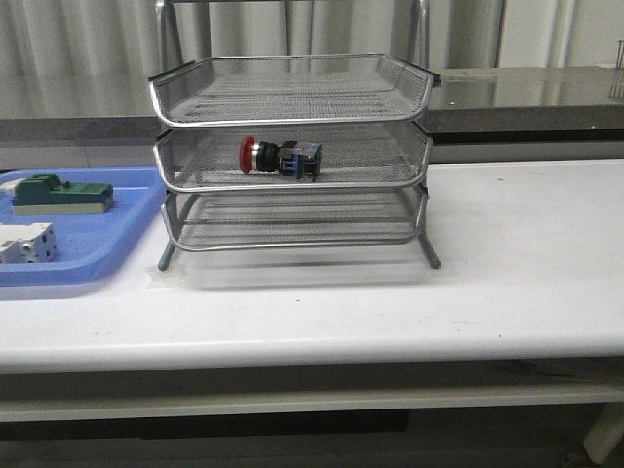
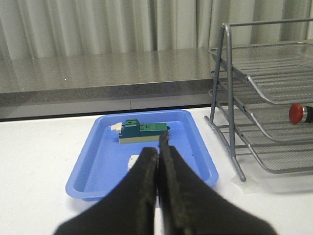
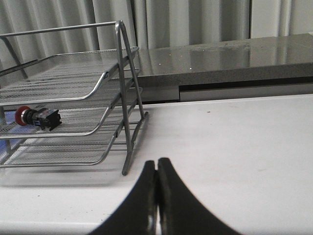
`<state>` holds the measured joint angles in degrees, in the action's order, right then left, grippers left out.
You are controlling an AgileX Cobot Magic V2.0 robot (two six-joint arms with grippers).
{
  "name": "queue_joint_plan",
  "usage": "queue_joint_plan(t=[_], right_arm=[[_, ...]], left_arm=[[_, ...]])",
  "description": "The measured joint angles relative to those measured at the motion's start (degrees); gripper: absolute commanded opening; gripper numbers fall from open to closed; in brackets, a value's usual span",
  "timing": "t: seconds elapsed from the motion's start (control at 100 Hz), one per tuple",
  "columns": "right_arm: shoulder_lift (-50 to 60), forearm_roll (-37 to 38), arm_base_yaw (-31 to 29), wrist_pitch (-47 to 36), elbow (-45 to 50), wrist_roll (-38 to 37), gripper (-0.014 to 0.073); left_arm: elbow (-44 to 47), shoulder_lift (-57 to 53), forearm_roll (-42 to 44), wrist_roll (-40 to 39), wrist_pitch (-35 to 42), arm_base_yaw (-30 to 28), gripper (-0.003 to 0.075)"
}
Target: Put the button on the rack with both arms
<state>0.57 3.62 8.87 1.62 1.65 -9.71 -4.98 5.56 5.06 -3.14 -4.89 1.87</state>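
The button (image 1: pixel 279 157), with red head, black body and blue rear block, lies on its side on the middle tier of the silver wire rack (image 1: pixel 292 117). It also shows in the right wrist view (image 3: pixel 38 117), and its red head in the left wrist view (image 2: pixel 297 113). No arm shows in the front view. My left gripper (image 2: pixel 158 147) is shut and empty, held over the table before the blue tray (image 2: pixel 98 166), left of the rack (image 2: pixel 264 98). My right gripper (image 3: pixel 157 165) is shut and empty, over bare table to the right of the rack (image 3: pixel 73 98).
The blue plastic tray (image 1: pixel 107 258) lies left of the rack and holds a green block (image 1: pixel 60 194) and a white boxy component (image 1: pixel 27 243). A grey stone ledge (image 1: pixel 526 97) runs behind the table, with curtains beyond it.
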Motion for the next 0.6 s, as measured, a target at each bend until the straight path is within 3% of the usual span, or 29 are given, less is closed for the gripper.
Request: queue_joint_plan(t=[0.23, 0.6], right_arm=[[0.0, 0.0, 0.0, 0.0, 0.0, 0.0, -0.0057], [0.0, 0.0, 0.0, 0.0, 0.0, 0.0, -0.0057]], left_arm=[[5.0, -4.5, 0.1, -0.6, 1.9, 0.0, 0.0004], [5.0, -5.8, 0.3, -2.5, 4.9, 0.0, 0.0004]])
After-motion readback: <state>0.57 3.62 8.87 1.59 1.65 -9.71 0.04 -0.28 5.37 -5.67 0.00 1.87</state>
